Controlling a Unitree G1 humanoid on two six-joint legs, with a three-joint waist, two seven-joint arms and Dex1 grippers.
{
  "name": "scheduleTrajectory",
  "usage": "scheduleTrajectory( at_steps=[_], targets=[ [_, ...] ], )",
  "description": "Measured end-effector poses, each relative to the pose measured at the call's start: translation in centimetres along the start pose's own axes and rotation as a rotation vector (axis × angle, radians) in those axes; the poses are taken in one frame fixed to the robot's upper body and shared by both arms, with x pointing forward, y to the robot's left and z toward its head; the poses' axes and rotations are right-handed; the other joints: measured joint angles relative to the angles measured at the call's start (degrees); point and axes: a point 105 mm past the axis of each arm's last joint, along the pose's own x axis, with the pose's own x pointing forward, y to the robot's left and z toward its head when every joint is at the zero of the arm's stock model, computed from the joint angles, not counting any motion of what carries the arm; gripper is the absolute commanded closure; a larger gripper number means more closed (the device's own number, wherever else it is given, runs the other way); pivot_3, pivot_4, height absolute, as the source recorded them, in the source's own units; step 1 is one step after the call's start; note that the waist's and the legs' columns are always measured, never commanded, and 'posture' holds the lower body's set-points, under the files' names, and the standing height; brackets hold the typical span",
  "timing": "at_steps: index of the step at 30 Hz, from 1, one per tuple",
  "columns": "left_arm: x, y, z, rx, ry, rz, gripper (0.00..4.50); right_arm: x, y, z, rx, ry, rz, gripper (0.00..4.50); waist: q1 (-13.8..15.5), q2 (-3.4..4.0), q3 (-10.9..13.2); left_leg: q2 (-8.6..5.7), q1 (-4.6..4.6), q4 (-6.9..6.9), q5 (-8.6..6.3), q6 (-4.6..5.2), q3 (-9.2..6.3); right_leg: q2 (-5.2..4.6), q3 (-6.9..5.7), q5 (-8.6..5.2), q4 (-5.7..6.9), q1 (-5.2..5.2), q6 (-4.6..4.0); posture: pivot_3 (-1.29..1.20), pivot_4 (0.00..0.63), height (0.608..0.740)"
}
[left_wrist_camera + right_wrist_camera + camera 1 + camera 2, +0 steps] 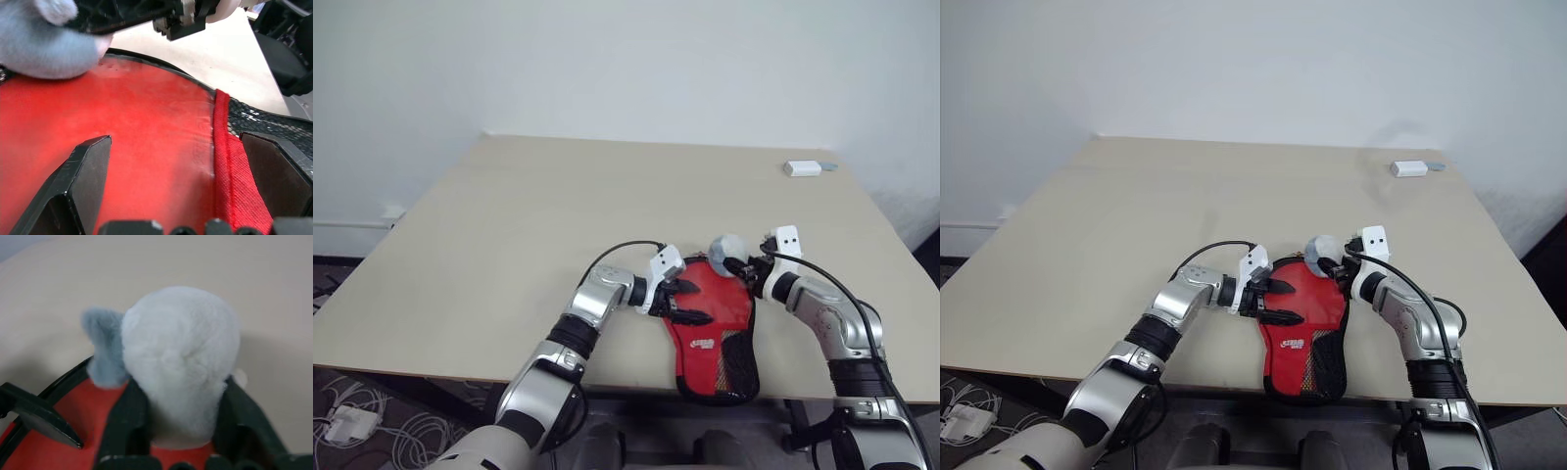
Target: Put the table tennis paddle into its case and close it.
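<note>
The case (pixel 710 328) lies flat at the table's front edge, red with a white logo, its black mesh end (pixel 736 364) reaching over the edge. The table tennis paddle is hidden. A fluffy grey-white pom-pom (pixel 181 352) sits at the case's round far rim by the black zip (pixel 146 58). My right gripper (pixel 732 258) is shut on this pom-pom, one finger pressed on each side. My left gripper (pixel 176 142) hovers open just over the red top of the case, its fingertips (pixel 693 315) spread and pointing toward the right gripper.
The light wooden table (pixel 558 215) stretches far and left of the case. A small white box (pixel 802 167) lies at its far right corner. Cables and an adapter (pixel 350 423) lie on the floor at the lower left.
</note>
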Motion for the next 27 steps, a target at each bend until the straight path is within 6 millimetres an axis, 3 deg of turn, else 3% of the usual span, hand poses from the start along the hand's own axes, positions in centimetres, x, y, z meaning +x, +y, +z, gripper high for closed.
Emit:
scheduleTrajectory(
  at_steps=[3, 10, 15, 19, 27],
  targets=[
    [0.1, 0.0, 0.0, 0.005, 0.009, 0.004, 0.00, 0.3, -0.5, 0.2, 0.011, -0.011, -0.028, 4.17, 0.0, 0.05, 0.0, 0.00, 0.03, 0.00, 0.00, 0.00, 0.00, 0.00, 0.00, 0.00, 0.00, 0.03, 0.00, 0.00, 0.000, 0.740],
    [0.2, -0.2, 0.0, 0.007, 0.014, 0.014, 0.00, 0.2, -3.0, 0.6, -0.012, 0.011, -0.127, 4.17, 0.1, 0.11, -0.1, 0.00, 0.03, 0.01, 0.01, 0.01, 0.00, -0.01, 0.00, 0.00, -0.03, 0.05, -0.01, 0.00, 0.000, 0.740],
    [0.0, -0.1, -0.3, 0.006, 0.018, 0.020, 0.00, -2.5, -6.3, 2.0, -0.059, 0.007, -0.213, 4.17, 0.1, 0.16, -0.1, 0.00, 0.05, 0.00, 0.01, 0.03, 0.00, -0.01, 0.00, -0.01, -0.04, 0.09, -0.01, 0.00, 0.000, 0.740],
    [0.0, 0.0, -0.3, 0.002, 0.014, 0.026, 0.00, -4.8, -8.3, 1.3, -0.097, 0.061, -0.240, 4.18, 0.2, 0.19, -0.1, -0.02, 0.04, 0.06, 0.01, 0.03, 0.00, -0.02, 0.00, -0.01, -0.08, 0.10, -0.01, 0.00, 0.000, 0.740],
    [0.2, 0.1, -0.4, -0.016, 0.009, 0.037, 0.00, -10.1, -9.3, 1.0, -0.289, 0.206, -0.143, 4.18, 0.5, 0.43, -0.2, -0.09, 0.09, 0.43, -0.27, 0.03, -0.02, -0.06, 0.00, -0.10, -0.14, 0.31, 0.10, 0.00, 0.000, 0.740]
  ],
)
